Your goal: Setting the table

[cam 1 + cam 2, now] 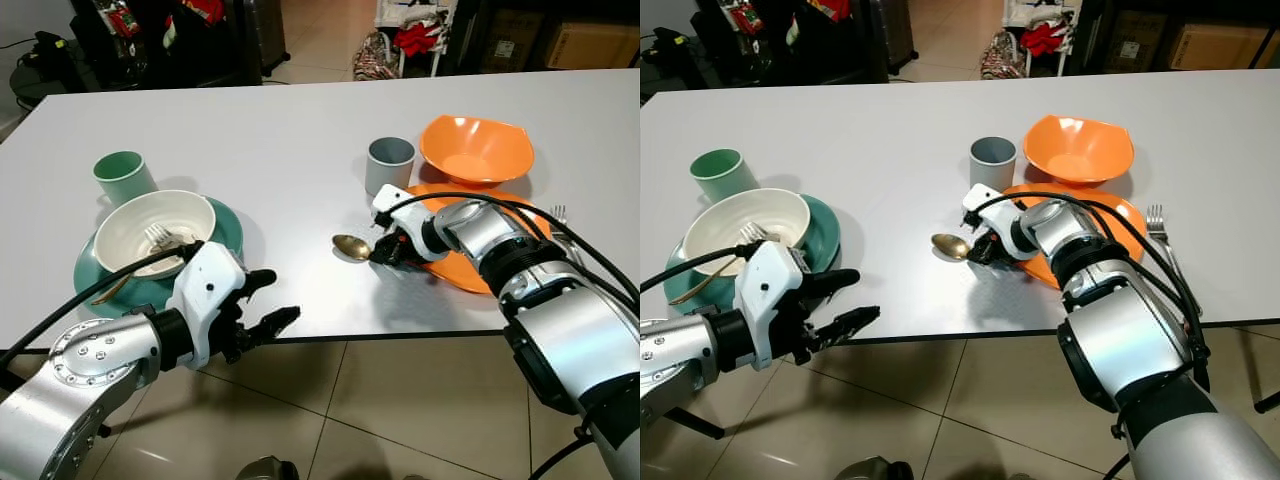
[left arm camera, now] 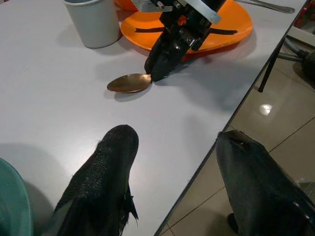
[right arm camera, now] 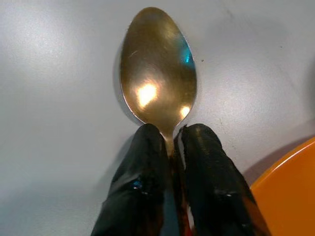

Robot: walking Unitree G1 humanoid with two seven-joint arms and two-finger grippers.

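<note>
Gold-coloured spoon (image 3: 158, 66) lies low on the white desk (image 1: 250, 130), pinched at the neck by the right end effector (image 3: 167, 142), whose two black fingers are closed around the handle just behind the bowl. The spoon sits just beside the orange plate (image 1: 478, 270), on the robot's left of it, with a grey cup (image 1: 389, 163) and an orange bowl (image 1: 476, 150) further back. Holding near the bowl probably gives steady control for laying it flat beside the plate. Its long axis runs roughly across the desk, bowl pointing toward the robot's left, handle toward the plate. The left end effector (image 1: 268, 300) hovers open at the desk's near edge, close to a green plate (image 1: 225, 225) carrying a white bowl (image 1: 150, 230).
</note>
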